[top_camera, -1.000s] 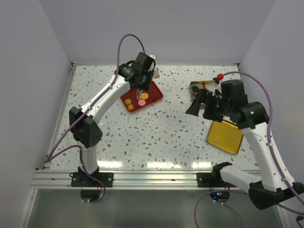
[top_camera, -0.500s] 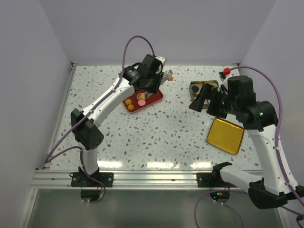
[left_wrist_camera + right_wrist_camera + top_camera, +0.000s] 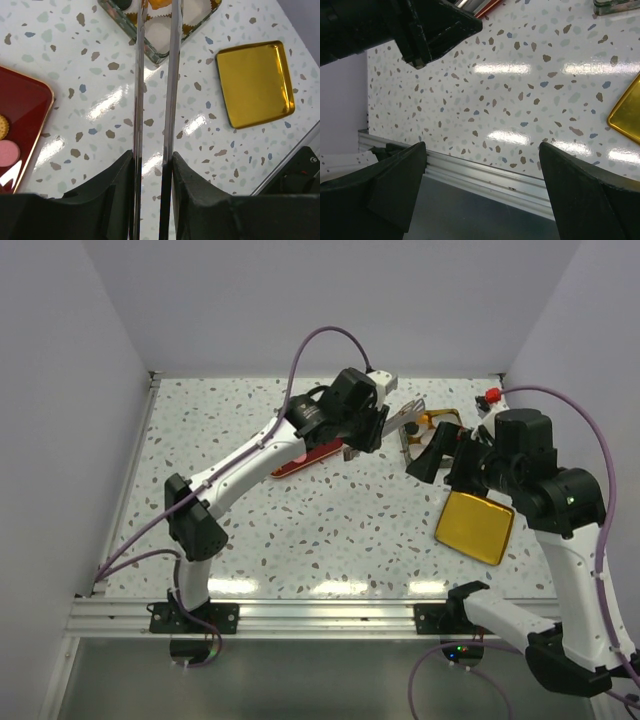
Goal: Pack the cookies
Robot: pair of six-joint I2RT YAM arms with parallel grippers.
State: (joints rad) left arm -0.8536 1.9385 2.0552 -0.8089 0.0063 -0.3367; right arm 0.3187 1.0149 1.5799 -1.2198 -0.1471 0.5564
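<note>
left gripper (image 3: 408, 421): thin metal blades narrowed on round orange cookie (image 3: 158, 4), held over square glass box (image 3: 122, 27) | right gripper (image 3: 481, 192): spread wide, nothing held | flat pink cookie (image 3: 7, 153) seen on glossy red tray (image 3: 25, 110)

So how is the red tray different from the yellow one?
The red tray holds cookies; the yellow tray holds nothing. The red tray lies to the left, the yellow tray to the right. Both are shiny, with rounded corners, and lie flat on the table.
</note>
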